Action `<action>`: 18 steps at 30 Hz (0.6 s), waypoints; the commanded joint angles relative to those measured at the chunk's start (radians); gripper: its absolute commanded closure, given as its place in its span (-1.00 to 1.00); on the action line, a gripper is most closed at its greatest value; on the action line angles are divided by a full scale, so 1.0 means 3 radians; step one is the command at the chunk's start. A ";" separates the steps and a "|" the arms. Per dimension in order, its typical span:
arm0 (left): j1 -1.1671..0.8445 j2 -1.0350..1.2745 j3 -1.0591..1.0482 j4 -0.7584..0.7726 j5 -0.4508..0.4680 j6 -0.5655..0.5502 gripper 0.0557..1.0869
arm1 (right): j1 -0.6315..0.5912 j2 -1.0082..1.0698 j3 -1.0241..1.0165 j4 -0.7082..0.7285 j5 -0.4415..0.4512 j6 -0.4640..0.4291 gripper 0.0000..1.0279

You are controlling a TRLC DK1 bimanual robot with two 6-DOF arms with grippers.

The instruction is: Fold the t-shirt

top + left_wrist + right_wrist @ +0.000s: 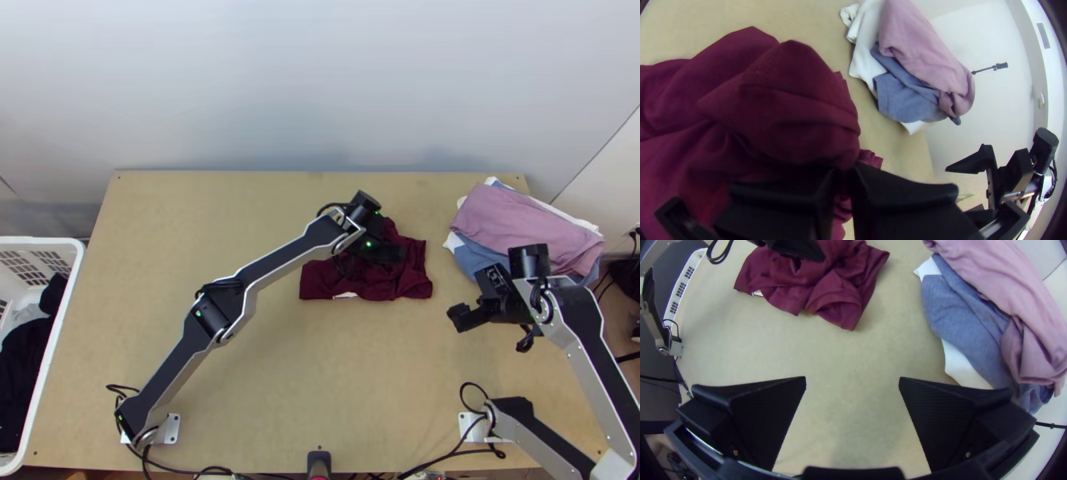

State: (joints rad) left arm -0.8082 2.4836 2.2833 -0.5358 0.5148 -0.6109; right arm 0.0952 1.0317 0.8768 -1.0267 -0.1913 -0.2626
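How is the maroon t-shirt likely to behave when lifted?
The maroon t-shirt will probably hang limp, given its soft, rounded folds. Lying bunched, it may come up as a clump. It looks thin-layered at its edges, so likely light.

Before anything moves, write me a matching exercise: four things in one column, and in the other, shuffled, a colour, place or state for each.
Things:
1. Shirt
2. Right gripper
3. Basket
4. Pile of clothes

Descriptions:
A. White, beside the table
B. Pink, blue and white, at a far corner
C. Open, with nothing between its fingers
D. Maroon and bunched

Pairs: 1-D, 2-C, 3-A, 4-B
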 commanded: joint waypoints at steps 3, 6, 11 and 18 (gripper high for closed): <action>-0.0154 0.0030 0.0028 0.0119 0.0069 -0.0080 -0.92 | -0.0031 -0.0197 -0.0126 -0.0024 0.0004 -0.0040 -0.89; -0.0124 -0.0046 0.0028 0.0124 0.0074 -0.0075 -0.92 | -0.0021 -0.0218 -0.0136 -0.0029 0.0004 -0.0035 -0.89; 0.0061 -0.0225 0.0018 -0.0305 0.0120 0.0288 -0.92 | 0.0000 -0.0238 -0.0116 -0.0034 0.0004 -0.0024 -0.89; 0.0352 -0.0553 -0.0043 -0.1236 0.0109 0.1060 -0.92 | 0.0010 -0.0253 -0.0095 -0.0065 0.0004 -0.0024 -0.89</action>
State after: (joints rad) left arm -0.7712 2.4012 2.2841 -0.7002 0.5465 -0.4686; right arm 0.0948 0.9627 0.8440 -1.0412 -0.1905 -0.2710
